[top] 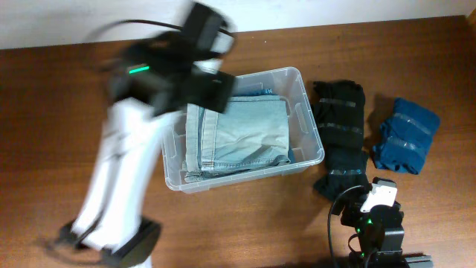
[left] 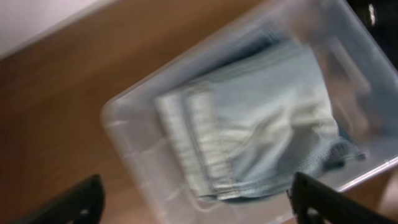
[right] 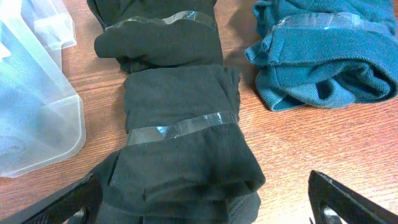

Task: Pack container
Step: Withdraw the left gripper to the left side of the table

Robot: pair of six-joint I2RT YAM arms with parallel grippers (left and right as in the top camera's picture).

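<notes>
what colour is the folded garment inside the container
Light blue, faded denim; the garment shows best overhead.

Left arm (top: pixel 119 175) white with black joints and green light; right arm (top: pixel 378 223) black, white-capped.

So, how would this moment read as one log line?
container: folded jeans inside | left claw: open, above container | right claw: open, by black bundle | teal bundle: on table
</notes>
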